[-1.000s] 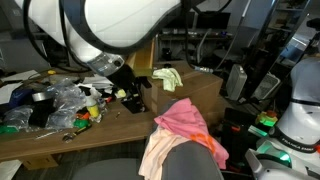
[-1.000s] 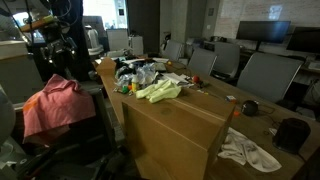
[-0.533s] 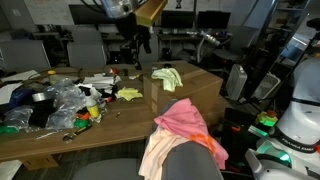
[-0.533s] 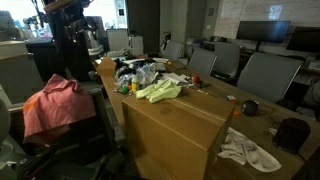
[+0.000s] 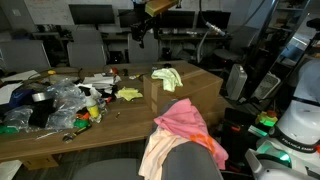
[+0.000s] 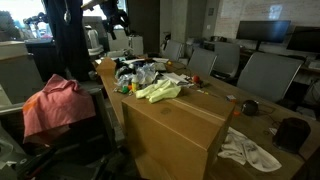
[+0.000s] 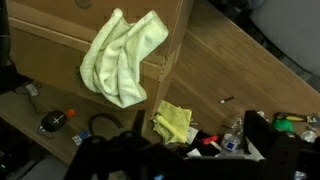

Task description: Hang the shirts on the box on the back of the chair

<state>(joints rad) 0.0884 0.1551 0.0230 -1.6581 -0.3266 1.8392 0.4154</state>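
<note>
The worktop [image 5: 205, 85] carries the box [image 7: 50, 40], and the chair [image 5: 190, 160] in front of it has a pink shirt [image 5: 185, 120] and a cream shirt [image 5: 158, 152] draped over its back. One pale-green shirt [image 7: 122, 55] lies bunched on the box top, its long axis running toward the box edge. The end effector [image 5: 142, 36] hangs high above the shirt, well apart from it; it is open and holds nothing.

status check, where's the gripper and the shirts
Gripper high above the table, jaws open. Light green shirt lies on the box; pink shirt draped on the chair back. Clutter on the table beside the box.
</note>
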